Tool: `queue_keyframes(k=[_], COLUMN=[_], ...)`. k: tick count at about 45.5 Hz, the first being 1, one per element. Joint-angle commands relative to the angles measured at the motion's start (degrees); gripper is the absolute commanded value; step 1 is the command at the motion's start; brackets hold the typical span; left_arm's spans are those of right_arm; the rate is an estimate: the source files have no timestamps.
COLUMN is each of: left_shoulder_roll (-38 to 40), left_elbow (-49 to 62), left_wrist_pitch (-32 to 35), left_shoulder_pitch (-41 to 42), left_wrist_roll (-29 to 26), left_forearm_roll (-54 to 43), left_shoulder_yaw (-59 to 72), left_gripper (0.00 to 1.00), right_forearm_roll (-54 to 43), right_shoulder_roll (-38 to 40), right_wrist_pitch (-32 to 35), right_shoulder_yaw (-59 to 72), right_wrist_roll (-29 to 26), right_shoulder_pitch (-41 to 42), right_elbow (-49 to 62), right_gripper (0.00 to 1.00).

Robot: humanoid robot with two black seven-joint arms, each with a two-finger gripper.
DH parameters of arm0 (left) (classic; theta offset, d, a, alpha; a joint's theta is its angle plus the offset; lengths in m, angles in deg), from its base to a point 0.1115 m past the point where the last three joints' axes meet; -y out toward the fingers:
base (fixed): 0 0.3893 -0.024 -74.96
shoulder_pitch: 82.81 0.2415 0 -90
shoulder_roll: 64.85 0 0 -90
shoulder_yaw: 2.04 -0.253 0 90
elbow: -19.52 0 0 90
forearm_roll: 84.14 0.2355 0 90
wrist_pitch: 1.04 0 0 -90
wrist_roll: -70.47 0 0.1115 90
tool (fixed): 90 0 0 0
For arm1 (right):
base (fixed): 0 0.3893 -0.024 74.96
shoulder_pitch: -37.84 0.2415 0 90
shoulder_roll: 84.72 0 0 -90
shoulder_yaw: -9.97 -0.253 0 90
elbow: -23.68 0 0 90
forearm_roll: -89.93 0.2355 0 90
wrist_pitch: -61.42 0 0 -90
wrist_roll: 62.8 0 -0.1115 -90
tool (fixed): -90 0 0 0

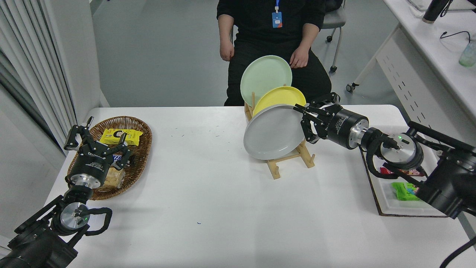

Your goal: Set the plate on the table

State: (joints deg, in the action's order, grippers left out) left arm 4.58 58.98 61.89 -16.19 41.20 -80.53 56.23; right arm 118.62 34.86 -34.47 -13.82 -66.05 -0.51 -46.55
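Head view. The right gripper [305, 124] enters from the right edge and pinches the right rim of the plate [273, 132], one finger on each face. The plate is carried tilted, its hollow face turned toward the near left, clear of the table [223, 208] and held in front of the wooden rack [277, 165], whose near slot stands vacant. The plate lies directly left of the gripper, along the line of the forearm; judged from this, the coming move is a swing to the near left and a levelling of the plate over bare tabletop, with the rack's near feet the thing to clear.

The rack holds two plates upright: the yellow plate [282, 97] just behind the grey one, partly overlapped by it, and the mint green plate [264, 76] at the far end. A wicker basket [139, 149] at the left holds snack packets, a yellow one among them. A white tray [390, 208] at the right edge holds green and red packets, partly hidden by the arm. The left gripper [97, 143] is parked over the basket, fingers spread and empty. A person [275, 44] sits at the far side, hands on lap.
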Motion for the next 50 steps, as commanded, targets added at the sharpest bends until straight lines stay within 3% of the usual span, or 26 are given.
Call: queue_keyframes(k=[1, 26, 35, 50], left_shoulder_roll=[0.0, 0.0, 0.0, 0.0], left_elbow=[0.0, 0.0, 0.0, 0.0], left_wrist_pitch=[0.0, 0.0, 0.0, 0.0], left_shoulder_pitch=[0.0, 0.0, 0.0, 0.0], left_wrist_roll=[0.0, 0.0, 0.0, 0.0], left_forearm_roll=[0.0, 0.0, 0.0, 0.0], left_shoulder_yaw=[0.0, 0.0, 0.0, 0.0], left_gripper=[0.98, 0.98, 0.98, 0.98], right_forearm_roll=[3.8, 7.3, 6.5, 4.5], right_shoulder_roll=[-0.9, -4.1, -7.2, -7.3], right_wrist_pitch=[-5.0, -8.3, -10.0, -9.7], right_shoulder_yaw=[0.4, 5.4, 12.8, 6.2], right_wrist_roll=[0.0, 0.8, 0.9, 0.9], right_shoulder_pitch=[-0.1, 3.6, 9.0, 2.7], right_elbow=[-3.4, -3.5, -3.3, -2.7], right_gripper=[0.00, 0.00, 0.00, 0.00])
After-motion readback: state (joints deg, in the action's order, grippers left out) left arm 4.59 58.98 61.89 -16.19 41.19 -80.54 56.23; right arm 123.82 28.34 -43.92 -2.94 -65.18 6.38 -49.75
